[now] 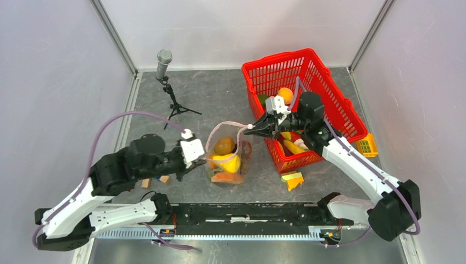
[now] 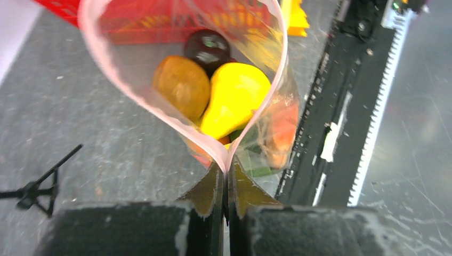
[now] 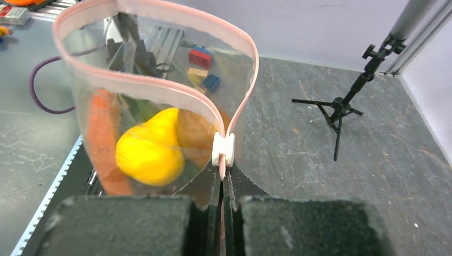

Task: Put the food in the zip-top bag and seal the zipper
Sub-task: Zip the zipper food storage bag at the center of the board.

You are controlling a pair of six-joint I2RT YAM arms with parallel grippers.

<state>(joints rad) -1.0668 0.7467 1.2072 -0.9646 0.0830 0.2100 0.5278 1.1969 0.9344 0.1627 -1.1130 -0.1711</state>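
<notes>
A clear, floppy plastic zip-top bag [image 1: 245,155] stands at the middle of the scuffed grey worktop [image 1: 220,93], just left of a red mesh plastic basket [image 1: 277,61]. Its mouth gapes in a rounded loop, edged by the thin pale-pink zipper [image 3: 138,81].

The 2 claws hold that strip at opposite ends. The left claw [image 2: 226,176] is pinched tight on the zipper at the bag's near-left end. The right claw [image 3: 223,184] is pinched tight on it at the far-right end, just under a small white plastic slider [image 3: 223,149].

Inside the bag lie glossy toy food pieces: a smooth yellow pear [image 2: 234,98], a dull brown oval [image 2: 181,85], a dark purple ball [image 2: 208,45] and a long orange piece [image 3: 101,144].

In the basket sit an orange ball [image 1: 285,94] and a yellow banana shape [image 1: 294,146]. A yellow wedge [image 1: 292,180] lies on the worktop near the basket. A grey microphone [image 1: 164,60] on a slim black tripod [image 1: 177,110] stands far left.
</notes>
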